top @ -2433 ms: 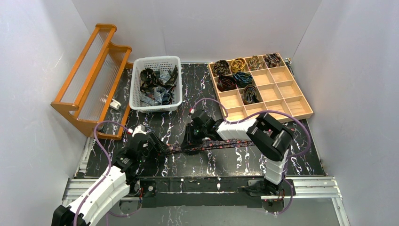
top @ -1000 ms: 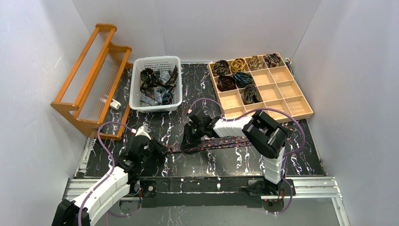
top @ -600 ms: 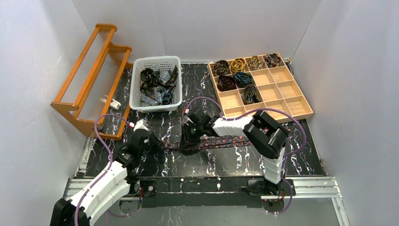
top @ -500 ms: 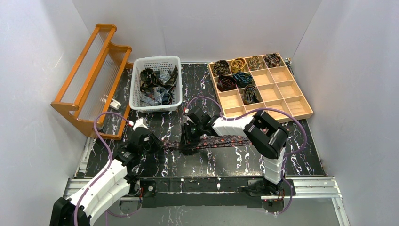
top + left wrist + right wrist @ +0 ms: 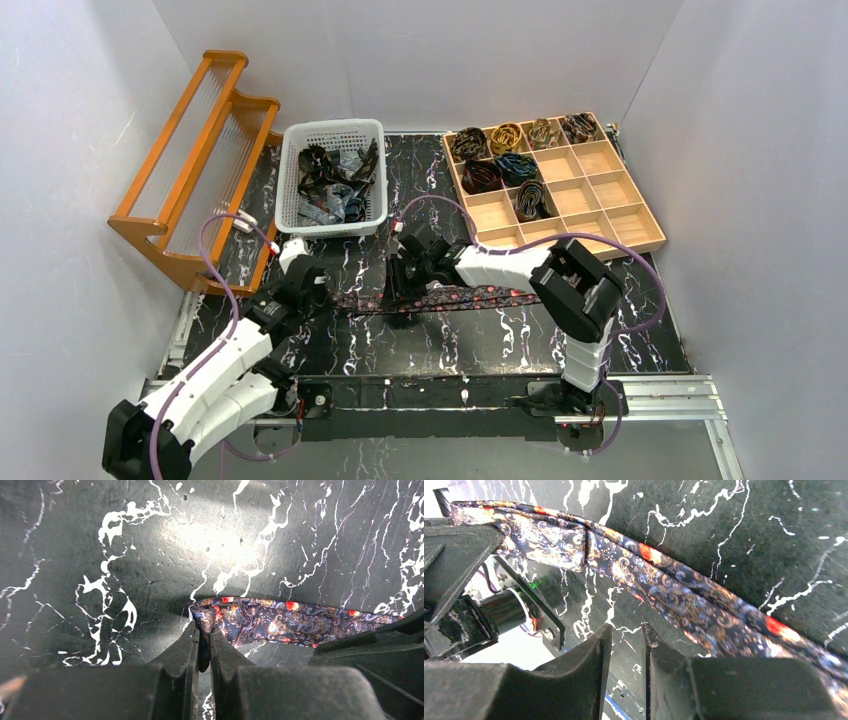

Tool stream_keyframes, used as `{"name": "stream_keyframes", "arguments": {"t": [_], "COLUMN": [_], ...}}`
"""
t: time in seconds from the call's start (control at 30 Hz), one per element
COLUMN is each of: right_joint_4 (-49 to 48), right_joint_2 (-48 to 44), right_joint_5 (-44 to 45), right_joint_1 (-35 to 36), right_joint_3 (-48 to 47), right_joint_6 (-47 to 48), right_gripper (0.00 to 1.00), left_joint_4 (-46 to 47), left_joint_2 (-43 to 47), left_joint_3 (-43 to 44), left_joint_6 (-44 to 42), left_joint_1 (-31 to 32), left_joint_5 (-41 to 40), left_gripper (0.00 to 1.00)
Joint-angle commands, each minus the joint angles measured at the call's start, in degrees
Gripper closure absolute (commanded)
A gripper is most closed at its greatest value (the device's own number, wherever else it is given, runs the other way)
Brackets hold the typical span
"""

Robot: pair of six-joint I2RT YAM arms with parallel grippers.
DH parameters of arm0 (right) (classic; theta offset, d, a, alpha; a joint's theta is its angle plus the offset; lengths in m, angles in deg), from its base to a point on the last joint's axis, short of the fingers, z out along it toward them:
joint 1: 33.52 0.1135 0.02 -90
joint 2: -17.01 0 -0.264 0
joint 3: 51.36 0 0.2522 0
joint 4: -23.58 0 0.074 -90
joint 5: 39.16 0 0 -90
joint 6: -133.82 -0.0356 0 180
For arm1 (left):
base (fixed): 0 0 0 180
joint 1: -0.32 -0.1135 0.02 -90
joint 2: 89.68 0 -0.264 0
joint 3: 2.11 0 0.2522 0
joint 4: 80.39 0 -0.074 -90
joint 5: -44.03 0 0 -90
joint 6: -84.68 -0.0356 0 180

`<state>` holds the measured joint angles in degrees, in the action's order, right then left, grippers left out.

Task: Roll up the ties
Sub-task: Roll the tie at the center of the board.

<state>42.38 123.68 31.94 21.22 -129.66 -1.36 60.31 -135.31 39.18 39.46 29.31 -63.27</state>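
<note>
- Top view: you've got seven rolled coils [image 5: 481,177] parked in the wooden tray [image 5: 620,222], a heap of loose ties [image 5: 330,185] in the white plastic basket [image 5: 332,128], and one tie [image 5: 470,297] stretched flat on the marbled table [image 5: 400,180]. So lots left, I'd say.
- Left wrist: your left gripper [image 5: 204,632] is pinched tight on that tie's crumpled end. The fabric is soft navy paisley with red and gold.
- Right wrist: your right gripper [image 5: 624,632] has its jaws slightly apart on nothing, with the tie running just beside them.
</note>
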Motion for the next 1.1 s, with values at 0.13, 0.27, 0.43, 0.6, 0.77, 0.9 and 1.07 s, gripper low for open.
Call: {"name": "stream_keyframes", "arguments": {"t": [0.13, 0.27, 0.43, 0.6, 0.77, 0.9, 1.07], "right_joint_4": [2.36, 2.59, 2.79, 2.03, 1.04, 1.17, 1.19], "right_joint_2": [-8.20, -11.24, -14.07, -16.02, -18.18, -20.29, -23.00], "right_joint_5": [7.90, 9.37, 10.76, 11.03, 11.99, 12.94, 13.37], "right_joint_1": [-1.84, -3.85, -6.20, -7.81, -8.62, -9.60, -10.81], "right_joint_3": [2.23, 3.96, 5.70, 8.02, 10.29, 11.82, 13.36], "right_joint_6": [1.20, 1.29, 1.58, 0.67, -0.05, -0.38, -0.73], "right_gripper": [0.63, 0.62, 0.61, 0.61, 0.61, 0.60, 0.60], "left_joint_4": [-11.40, -13.74, -17.18, -17.80, -19.55, -22.34, -24.93], "left_joint_2": [-6.54, -10.86, -18.09, -23.89, -29.39, -34.06, -40.33], "left_joint_3": [8.64, 11.35, 15.03, 18.02, 20.87, 23.85, 27.20], "left_joint_6": [1.00, 2.57, 5.54, 7.56, 10.58, 13.05, 15.66], "left_joint_1": [9.43, 13.49, 18.53, 22.19, 25.65, 28.19, 30.59], "left_joint_5": [-17.78, -23.55, -29.80, -32.37, -34.98, -37.59, -39.05], "left_gripper": [1.00, 1.00, 1.00, 1.00, 1.00, 1.00, 1.00]}}
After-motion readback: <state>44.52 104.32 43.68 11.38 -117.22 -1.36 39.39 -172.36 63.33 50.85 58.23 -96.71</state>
